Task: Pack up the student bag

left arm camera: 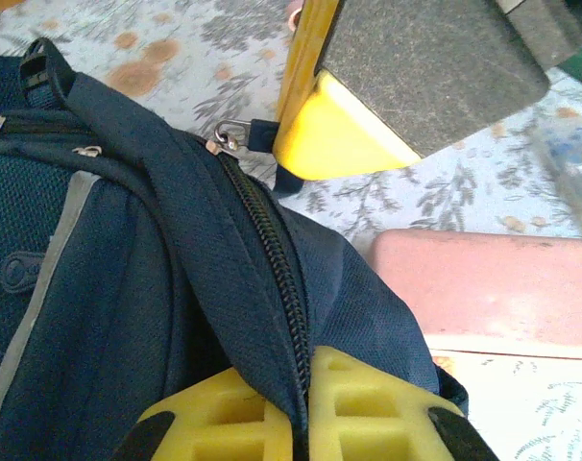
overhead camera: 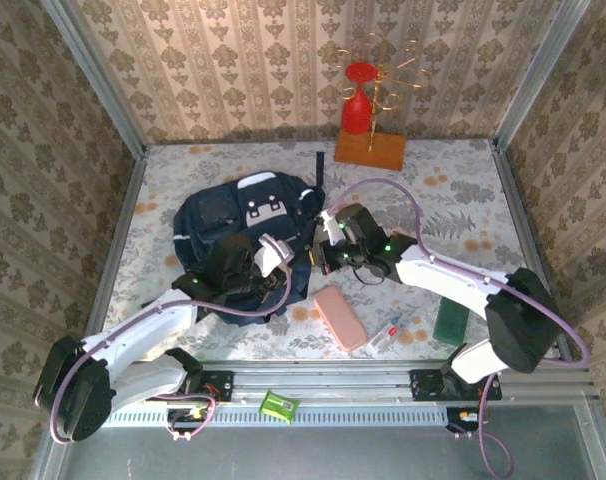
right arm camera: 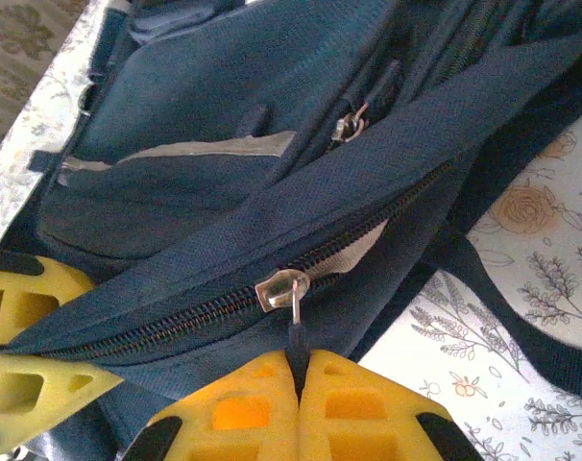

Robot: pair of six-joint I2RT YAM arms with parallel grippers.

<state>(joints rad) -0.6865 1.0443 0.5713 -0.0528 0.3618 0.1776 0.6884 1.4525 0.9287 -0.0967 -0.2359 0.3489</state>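
The student bag point(overhead camera: 245, 222) lies flat at the table's middle left, a dark navy backpack with a grey-white front patch. My left gripper point(left arm camera: 307, 373) is shut on the bag's navy fabric right at the zipper line point(left arm camera: 277, 250); from above it sits at the bag's near right edge point(overhead camera: 286, 262). My right gripper point(right arm camera: 298, 363) is shut on the dark tab of the zipper pull, whose silver slider point(right arm camera: 282, 288) sits just above the fingertips. It meets the bag from the right point(overhead camera: 318, 258). A pale lining shows in the short gap beside the slider.
A pink case point(overhead camera: 339, 317) lies just right of the bag, close to both grippers. Farther right are a pen-like item point(overhead camera: 388, 332) and a dark green book point(overhead camera: 450, 320). A wooden stand with a red glass point(overhead camera: 368, 130) is at the back. A green packet point(overhead camera: 279, 404) rests on the front rail.
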